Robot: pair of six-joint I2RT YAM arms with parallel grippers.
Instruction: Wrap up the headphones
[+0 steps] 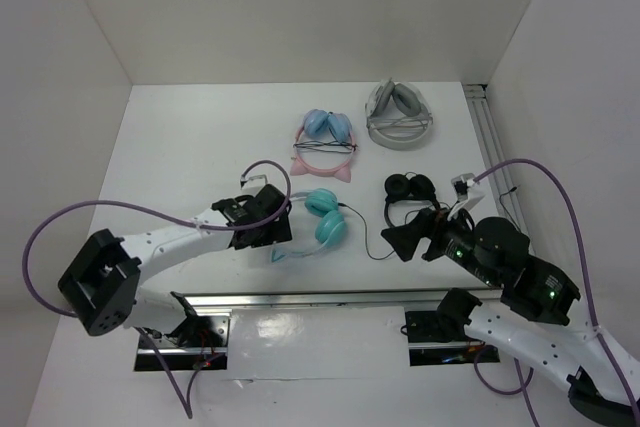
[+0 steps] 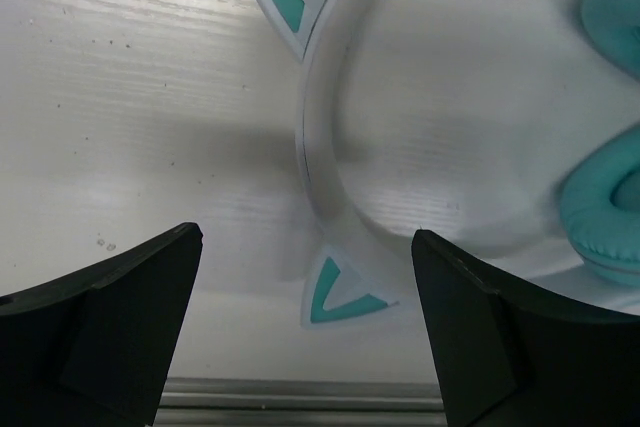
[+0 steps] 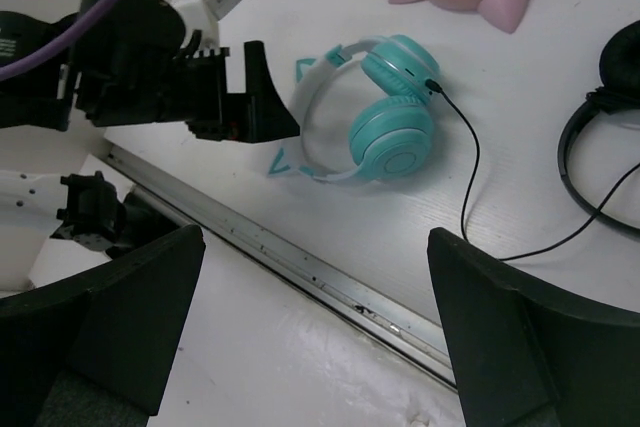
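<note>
Left gripper [image 1: 281, 215]: jaws apart, empty, poised over the headband [image 2: 318, 162].
Right gripper [image 1: 402, 240]: jaws apart, empty, standing off.
Headphones [image 1: 326, 217]: lying flat between the arms, cups on the right-arm side.
Cable [image 1: 366, 234]: loose, trailing toward the right gripper.
Nearer arm: left.

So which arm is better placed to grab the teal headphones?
Left. The left gripper, open, hangs right at the headband of the headphones; the right gripper, also open, sits farther off, past the cable.

Overhead view behind arms; both wrist views on headphones [image 3: 392, 132]
</note>
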